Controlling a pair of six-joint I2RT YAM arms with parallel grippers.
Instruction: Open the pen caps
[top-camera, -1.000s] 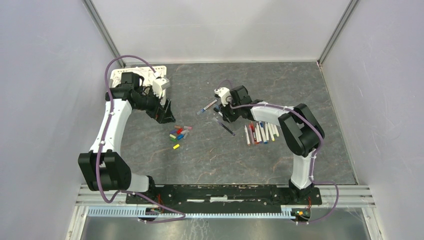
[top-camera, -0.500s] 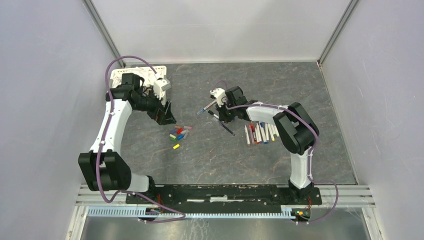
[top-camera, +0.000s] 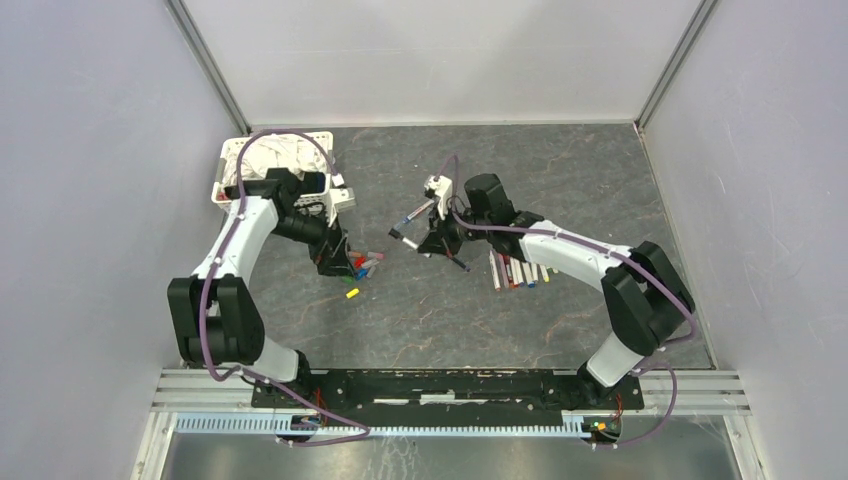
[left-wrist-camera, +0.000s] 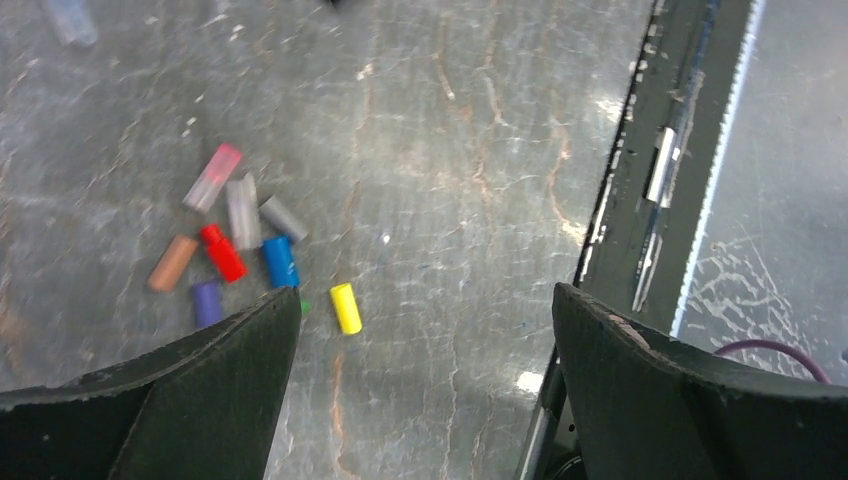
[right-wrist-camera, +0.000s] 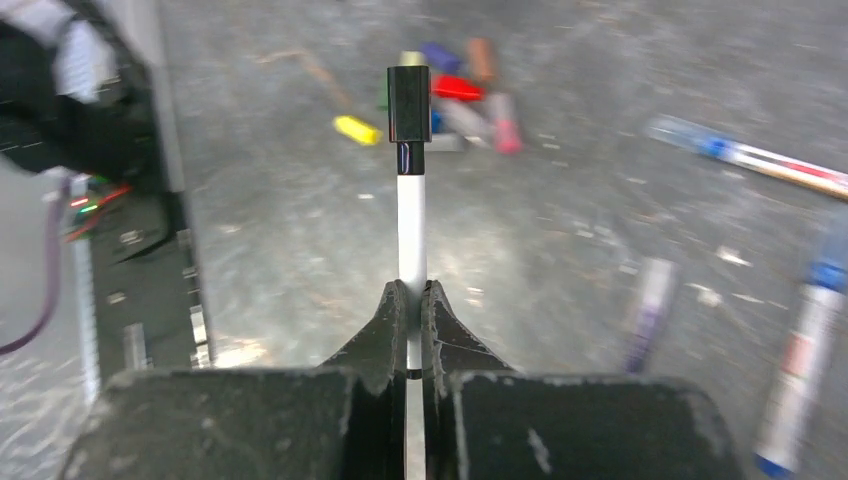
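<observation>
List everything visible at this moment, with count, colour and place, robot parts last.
Loose pen caps: about nine; red, blue, yellow, purple, brown, grey, green; clustered on the table below the left gripper.
Held pen: one; white barrel, black cap on; in the right gripper.
Row of pens: several; white barrels; beside the right arm.
Stray pens: three near the right gripper; two blue-ended pens, dark pen.
Basket: one; white, holding cloths; far left.
Table: grey, marbled.
Left gripper: open.
Right gripper: shut.
</observation>
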